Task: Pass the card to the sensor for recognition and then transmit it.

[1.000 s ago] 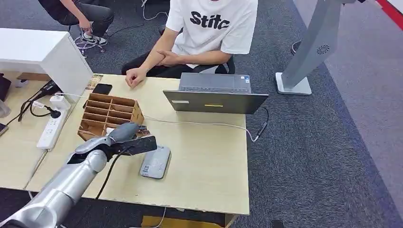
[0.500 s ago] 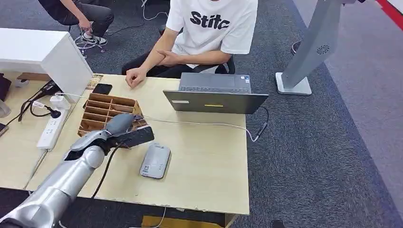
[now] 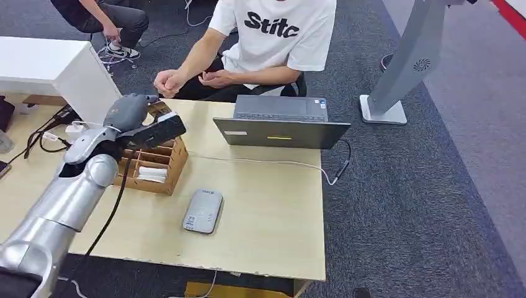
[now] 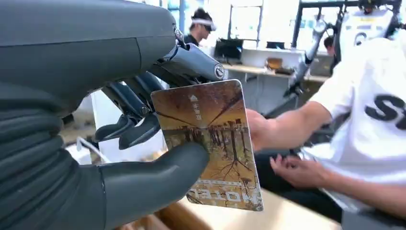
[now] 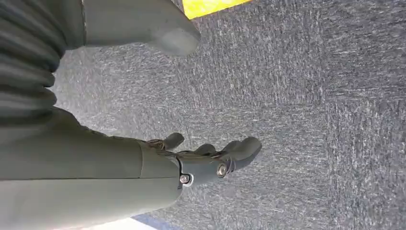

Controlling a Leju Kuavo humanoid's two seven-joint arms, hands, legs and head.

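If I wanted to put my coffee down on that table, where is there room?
The widest bare wood lies between the grey sensor, the laptop and the table's right edge, with a thin cable crossing it. The left end is crowded: wooden organizer, power strip, left hand.
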